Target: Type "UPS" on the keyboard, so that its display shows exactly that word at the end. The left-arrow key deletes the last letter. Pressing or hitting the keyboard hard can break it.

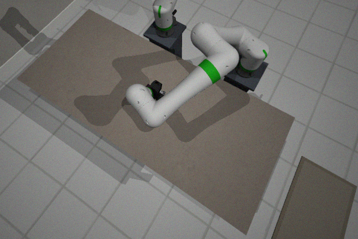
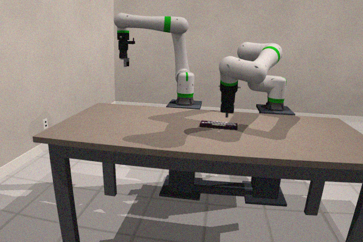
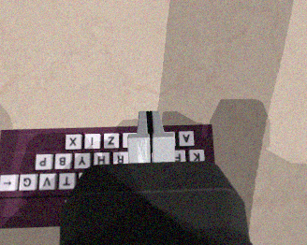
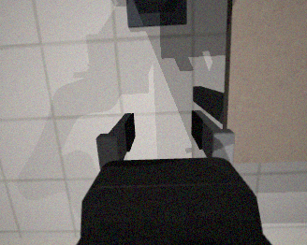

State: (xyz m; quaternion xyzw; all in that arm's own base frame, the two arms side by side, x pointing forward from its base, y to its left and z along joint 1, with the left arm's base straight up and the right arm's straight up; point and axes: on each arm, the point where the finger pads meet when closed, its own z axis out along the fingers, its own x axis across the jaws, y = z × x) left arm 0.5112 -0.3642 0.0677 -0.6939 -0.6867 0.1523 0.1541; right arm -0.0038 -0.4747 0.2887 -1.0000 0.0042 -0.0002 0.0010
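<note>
Closed with nothing between them, the left arm's fingers hover above the keyboard on the desk, apparently mid-word, the next letter calling for a gentle press

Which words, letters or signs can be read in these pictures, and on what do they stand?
On keys of the keyboard, upside down in the left wrist view:
"X"
"I"
"Z"
"A"
"P"
"B"
"Y"
"H"
"R", partly hidden
"F", partly hidden
"K"
"←"
"G", slightly blurred
"V"
"T"
Other keys are hidden; no display text is readable.
</note>
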